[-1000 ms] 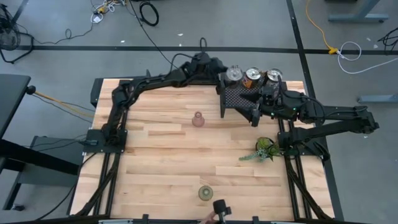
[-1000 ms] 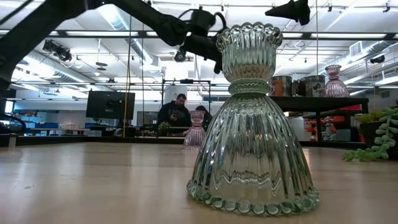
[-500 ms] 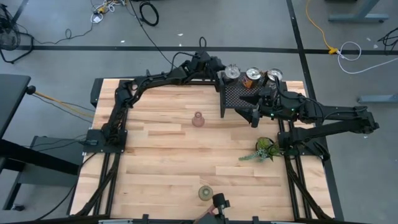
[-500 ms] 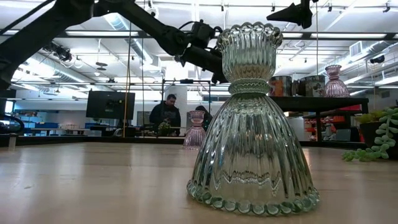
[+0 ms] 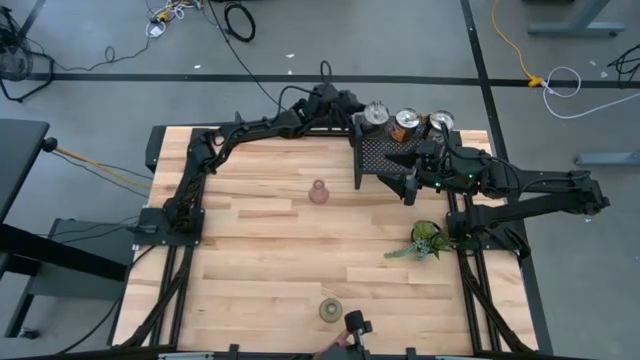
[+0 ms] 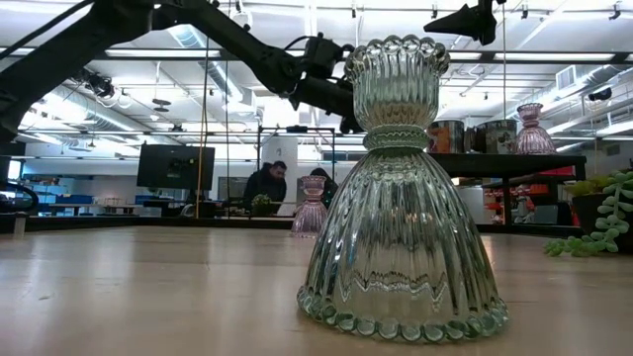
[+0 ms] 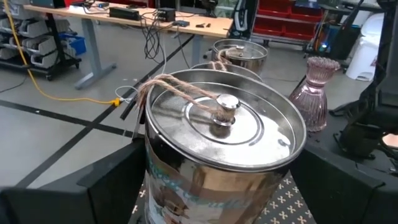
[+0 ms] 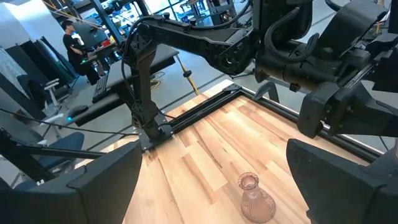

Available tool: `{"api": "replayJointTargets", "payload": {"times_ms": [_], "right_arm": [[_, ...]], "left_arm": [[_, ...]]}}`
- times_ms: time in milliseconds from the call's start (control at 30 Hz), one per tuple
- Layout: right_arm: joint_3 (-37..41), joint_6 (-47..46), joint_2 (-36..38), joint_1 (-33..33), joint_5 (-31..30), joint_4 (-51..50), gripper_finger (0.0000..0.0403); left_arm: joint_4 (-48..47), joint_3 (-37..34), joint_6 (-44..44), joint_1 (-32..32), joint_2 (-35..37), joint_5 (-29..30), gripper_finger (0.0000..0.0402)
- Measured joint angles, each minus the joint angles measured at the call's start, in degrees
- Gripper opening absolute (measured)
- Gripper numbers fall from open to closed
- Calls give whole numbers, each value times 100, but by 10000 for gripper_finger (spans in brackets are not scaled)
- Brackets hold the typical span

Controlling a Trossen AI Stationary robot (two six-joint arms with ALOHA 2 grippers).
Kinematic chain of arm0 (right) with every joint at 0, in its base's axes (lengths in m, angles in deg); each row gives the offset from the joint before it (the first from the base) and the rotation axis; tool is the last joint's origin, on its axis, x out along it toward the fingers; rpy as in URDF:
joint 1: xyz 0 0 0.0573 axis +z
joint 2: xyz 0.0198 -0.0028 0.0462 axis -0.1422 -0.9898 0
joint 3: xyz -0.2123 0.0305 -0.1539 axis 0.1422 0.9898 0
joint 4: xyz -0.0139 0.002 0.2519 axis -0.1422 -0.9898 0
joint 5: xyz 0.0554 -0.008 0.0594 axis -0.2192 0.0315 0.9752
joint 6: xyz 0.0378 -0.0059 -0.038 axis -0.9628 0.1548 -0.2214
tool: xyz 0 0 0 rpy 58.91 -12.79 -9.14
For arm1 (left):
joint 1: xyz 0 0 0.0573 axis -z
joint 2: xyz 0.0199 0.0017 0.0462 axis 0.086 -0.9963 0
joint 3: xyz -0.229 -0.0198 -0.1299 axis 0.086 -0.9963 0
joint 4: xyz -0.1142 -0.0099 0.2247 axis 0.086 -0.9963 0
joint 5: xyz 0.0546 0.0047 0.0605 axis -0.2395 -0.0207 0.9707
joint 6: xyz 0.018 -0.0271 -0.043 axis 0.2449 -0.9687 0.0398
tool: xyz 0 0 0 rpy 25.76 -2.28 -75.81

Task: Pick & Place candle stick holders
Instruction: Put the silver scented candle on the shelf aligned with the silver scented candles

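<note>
A: While you watch the far edge of the table [image 5: 250, 250], what differs from a second back?

B: Little; your left gripper [image 5: 352, 112] has crept a touch nearer the first silver holder [image 5: 376, 116] on the black mesh rack [image 5: 378, 156], and its fingers have spread slightly; they stand wide on either side of that holder [image 7: 217, 149], not closed on it; the person behind the table in the low view has shifted as well.

A: And the right gripper [image 5: 410, 186]?

B: Unmoved over the rack's near side, jaws wide, holding nothing.

A: Where are the other holders?

B: Two more silver ones [image 5: 407, 124] [image 5: 440, 123] sit in line with it on the rack, at the table's far right corner; one pink glass holder [image 5: 318, 192] stands mid-table; the green holder [image 5: 330, 310] is at the near edge.

A: What can't you make out?

B: From above the second pink one is hidden; you see it only in the low view and the left wrist view [image 7: 314, 93]; the first holder's base is cut off there too.
</note>
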Motion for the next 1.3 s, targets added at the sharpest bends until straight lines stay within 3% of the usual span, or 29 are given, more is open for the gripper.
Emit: {"api": "replayJointTargets", "payload": {"times_ms": [900,1133,1300], "right_arm": [[0,1,0,0,4,2,396],[0,1,0,0,4,2,396],[0,2,0,0,4,2,396]], "left_arm": [[-3,0,2,98,2,-169,376],[-3,-2,6,76,4,46,376],[97,-2,-60,14,-40,-565,376]]}}
